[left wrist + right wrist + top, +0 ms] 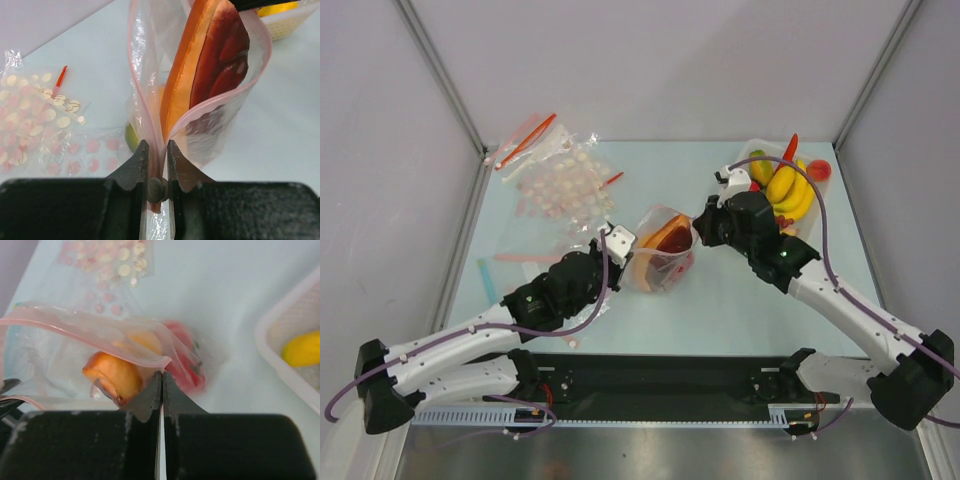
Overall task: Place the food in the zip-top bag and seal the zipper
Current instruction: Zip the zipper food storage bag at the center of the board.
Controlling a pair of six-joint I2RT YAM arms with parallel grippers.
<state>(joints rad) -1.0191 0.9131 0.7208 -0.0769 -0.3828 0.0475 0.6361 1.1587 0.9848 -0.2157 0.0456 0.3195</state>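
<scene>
- Top external view puts the zip-top bag (665, 255) at the middle of the frame, on the counter (740, 300) between my two arms, with the food (670, 240) inside it.
- My left end effector (630, 252) is clenched on the lower-left end of the bag's mouth. The left wrist view shows both jaws pinching the plastic where the two lips meet.
- My right end effector (697, 235) is clenched on the opposite, upper-right end. In the right wrist view its jaws are pressed together on the lip at frame centre.
- The zipper (136, 90) therefore has its long axis running straight from one end effector to the other, lower left to upper right in the top view. Neither arm is nearer, since each holds one end.
- The mouth gapes: the lips bow apart around the long orange (225, 55) and brown piece of food, which stands high between them.
- A green patch low in the bag, just left of my left jaws, is probably the mango (131, 139), though I see it only through plastic.
- I judge that sealing turns on that axis: drawing the ends apart along it should flatten the lips, but the food near the rim may block them.
- A white tray (287, 327) sits at the upper right of the right wrist frame, and the dotted bags (560, 180) at the upper left of the top view, both apart from the bag.
</scene>
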